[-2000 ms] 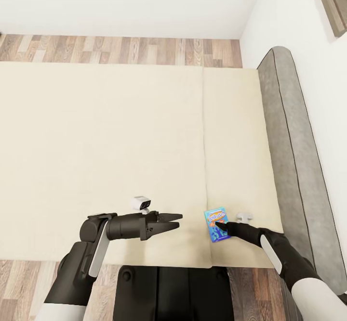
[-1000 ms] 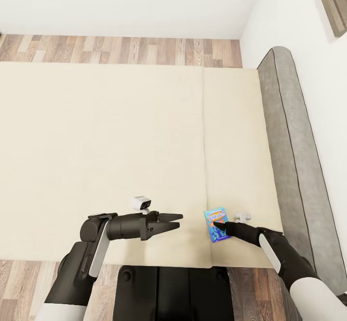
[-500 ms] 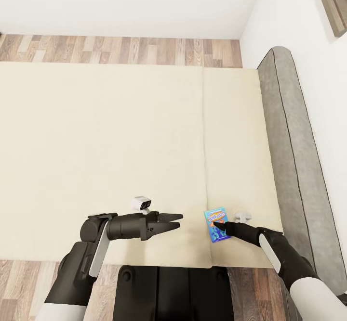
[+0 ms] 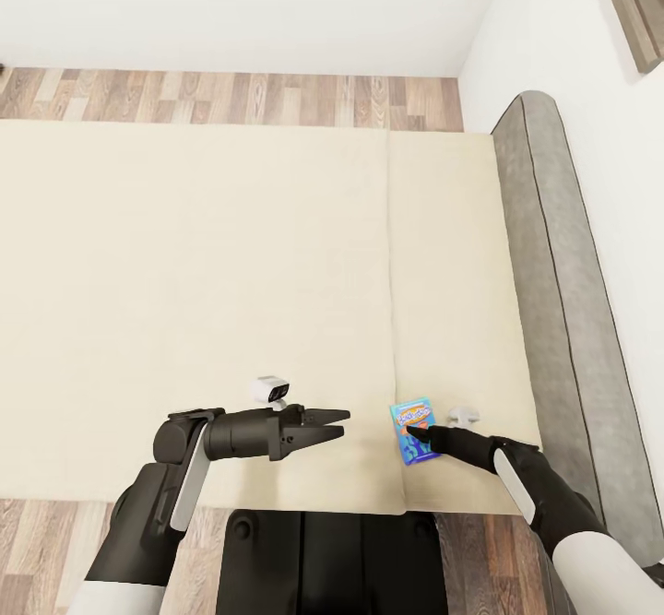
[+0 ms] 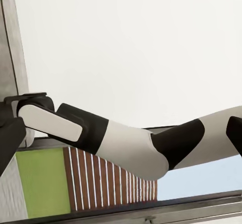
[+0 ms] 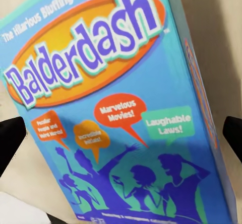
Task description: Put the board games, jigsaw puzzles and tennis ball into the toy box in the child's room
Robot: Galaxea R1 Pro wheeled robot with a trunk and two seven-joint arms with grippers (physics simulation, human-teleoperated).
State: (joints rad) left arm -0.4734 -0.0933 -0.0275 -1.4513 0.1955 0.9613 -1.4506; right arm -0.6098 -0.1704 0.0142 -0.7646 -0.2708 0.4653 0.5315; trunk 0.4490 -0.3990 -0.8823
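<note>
A small blue board game (image 4: pixel 411 428), printed "Balderdash" (image 6: pixel 116 98), lies flat on the cream mattress of the bed (image 4: pixel 231 274) near its front edge. My right gripper (image 4: pixel 414 432) hovers over the box, open, with one fingertip (image 6: pixel 10 139) off each long side of it. My left gripper (image 4: pixel 337 422) hangs open and empty above the mattress, to the left of the box. The toy box, the table, the jigsaw puzzles and the tennis ball are out of view.
The grey padded headboard (image 4: pixel 553 274) runs along the bed's right side against a white wall. Wood floor (image 4: pixel 231 94) lies beyond the bed's far edge. My dark base (image 4: pixel 332 560) stands against the bed's front edge.
My right gripper has edged slightly further left over the blue board game. The left arm has stayed where it was.
</note>
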